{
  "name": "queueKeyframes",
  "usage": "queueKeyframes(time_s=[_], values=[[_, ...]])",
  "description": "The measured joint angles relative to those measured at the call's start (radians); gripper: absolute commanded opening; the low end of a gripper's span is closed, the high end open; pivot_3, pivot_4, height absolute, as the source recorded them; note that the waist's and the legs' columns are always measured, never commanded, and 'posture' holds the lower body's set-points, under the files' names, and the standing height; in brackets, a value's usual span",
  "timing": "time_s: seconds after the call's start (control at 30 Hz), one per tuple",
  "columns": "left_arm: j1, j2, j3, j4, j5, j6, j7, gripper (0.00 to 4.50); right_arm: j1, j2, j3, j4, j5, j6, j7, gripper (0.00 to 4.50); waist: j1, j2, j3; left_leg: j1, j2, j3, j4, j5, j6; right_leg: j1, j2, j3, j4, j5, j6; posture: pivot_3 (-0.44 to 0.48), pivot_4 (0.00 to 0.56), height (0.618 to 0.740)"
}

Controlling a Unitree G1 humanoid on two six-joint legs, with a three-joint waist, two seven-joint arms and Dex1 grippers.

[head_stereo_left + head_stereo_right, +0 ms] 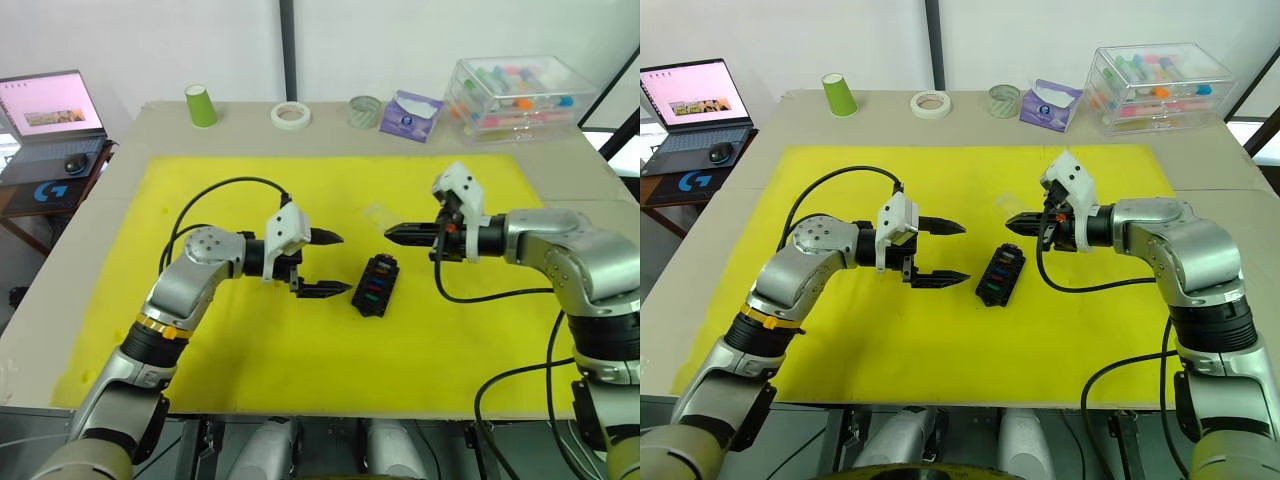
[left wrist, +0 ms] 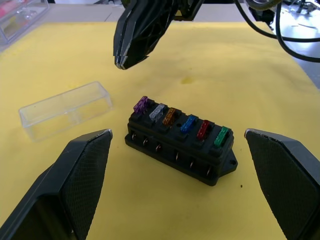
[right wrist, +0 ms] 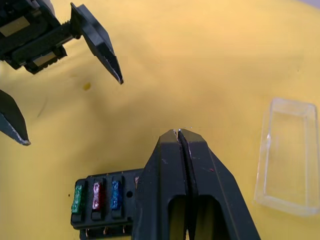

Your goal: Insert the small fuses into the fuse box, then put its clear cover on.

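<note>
Fuse box (image 1: 376, 285) lies on the yellow mat (image 1: 250, 340) near its centre, long axis running away from the robot with a slight tilt. Head views show coloured specks on its top but not their order. Left wrist view resolves them: six fuses (image 2: 181, 121) seated in one row of slots, reading purple, grey, brown, blue, red, green along the box. Right wrist view shows just the green, red and blue end; the rest of the box is hidden behind that gripper's own fingers.

Cover (image 2: 66, 110) lies on the mat, apart from the box, on its far side. In the head views it is a faint clear patch (image 1: 379, 213) beyond box and right gripper's fingertips. Both wrist views show it plainly as a clear rectangular shell, off the box.

Left gripper (image 1: 332, 264) hovers just left of the box, jaws spread wide, nothing between them. Left wrist view shows both pads framing the box with a gap on each side, no contact.

Right gripper (image 1: 393, 235) hangs above and beyond the box's far end, pointing toward the left gripper. Right wrist view shows its two fingers pressed together along their length, holding nothing visible.

Back of table: green cup (image 1: 201, 105), tape roll (image 1: 290, 115), storage box (image 1: 520, 95). Laptop (image 1: 52, 110) sits on a side stand, left.
</note>
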Motion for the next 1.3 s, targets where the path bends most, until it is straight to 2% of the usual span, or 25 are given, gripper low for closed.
queueKeyframes(time_s=[0.13, 0.37, 1.3], values=[[0.000, -0.003, 0.000, 0.001, 0.002, 0.000, 0.000, 4.50, 0.059, -0.008, 0.023, 0.006, -0.032, -0.054, -0.006, 0.03, -0.002, 0.000, 0.000, 0.000, 0.000, 0.000, 0.000, 0.000, 0.000, 0.000, 0.000, 0.000, 0.000, 0.000, 0.000, 0.000, 0.150, 0.740], [-0.001, -0.005, 0.000, 0.001, 0.003, 0.000, -0.002, 4.50, 0.074, 0.017, 0.046, 0.053, -0.071, -0.127, -0.025, 0.03, -0.001, 0.000, 0.000, 0.000, 0.000, 0.000, 0.000, 0.000, 0.000, 0.000, 0.000, 0.000, 0.000, 0.000, 0.000, 0.000, 0.150, 0.740], [-0.005, -0.004, 0.000, 0.001, 0.003, 0.000, -0.011, 4.50, 0.088, 0.041, 0.027, 0.042, -0.055, -0.112, -0.038, 0.03, -0.002, 0.000, 0.000, 0.000, 0.000, 0.000, 0.000, 0.000, 0.000, 0.000, 0.000, 0.000, 0.000, 0.000, 0.000, 0.000, 0.150, 0.740]])
